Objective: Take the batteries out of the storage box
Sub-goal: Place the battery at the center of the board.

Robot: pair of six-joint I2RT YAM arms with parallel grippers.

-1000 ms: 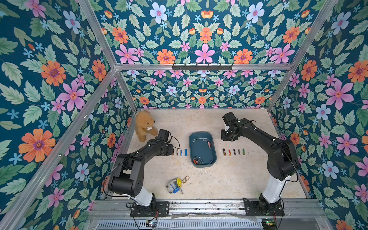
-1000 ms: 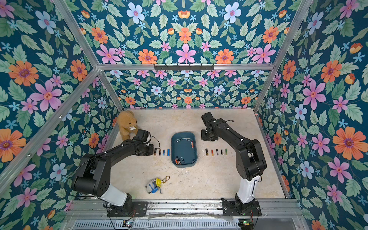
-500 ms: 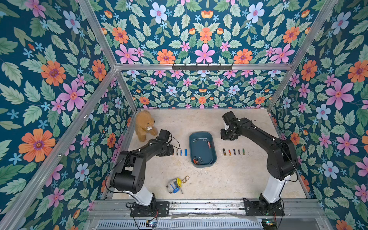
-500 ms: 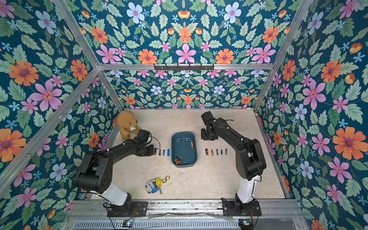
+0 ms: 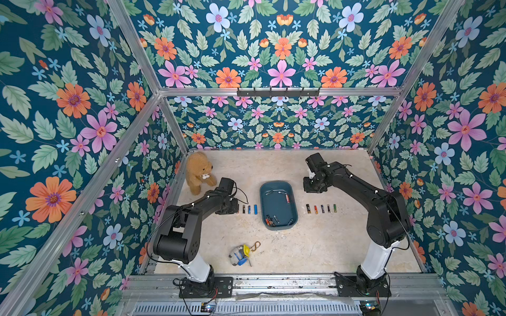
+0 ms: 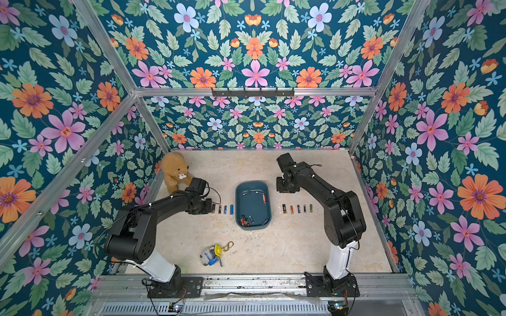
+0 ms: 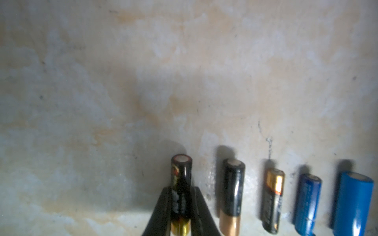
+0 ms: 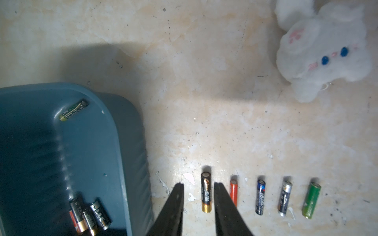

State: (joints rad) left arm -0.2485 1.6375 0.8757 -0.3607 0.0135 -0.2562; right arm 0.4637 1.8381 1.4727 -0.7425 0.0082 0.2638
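Here, the left gripper (image 7: pixel 181 189) is clamped on a black battery (image 7: pixel 181 173) w/ a gold end. Both tapered black fingers (image 7: pixel 163 206) press its sides near that end, & the flat silver cap pokes out past the tips; can't tell if it touches the table (image 7: pixel 143 81). It sits at the outer end of the left row (image 5: pixel 248 209), parallel to & just beside a black-and-copper cell (image 7: pixel 233 190). Next come a copper-topped black cell (image 7: pixel 274 196), a dark blue cell (image 7: pixel 306 202) & a fatter bright blue cell (image 7: pixel 353 204), the last nearest the storage box (image 5: pixel 273 205). The right gripper (image 8: pixel 198 183) has its jaws apart w/ nothing in them. In the right wrist view a black-and-gold battery (image 8: pixel 205 192) lying on the table shows btwn the tips, touching neither. It heads the right row (image 5: pixel 320 208), followed by an orange cell (image 8: pixel 233 192), a blue-black cell (image 8: pixel 260 197), a silver-black cell (image 8: pixel 285 198) & a green cell (image 8: pixel 311 200). The box is smooth teal plastic w/ rounded corners & low, faintly ribbed walls, mid-table btwn the rows. Inside lie a cluster of batteries (image 8: pixel 90 216) at the near end, a green-black cell (image 8: pixel 74 110) alone by a far corner & a red-labelled cell (image 5: pixel 287 198) along the right wall. The table is beige, mottled, stone-look & scuffed. A fuzzy brown teddy bear (image 5: pixel 198 172) sits far left, a white plush toy (image 8: pixel 323 51) w/ blue eyes lies beyond the right row, & a keychain figure (image 5: pixel 241 254) lies up front.
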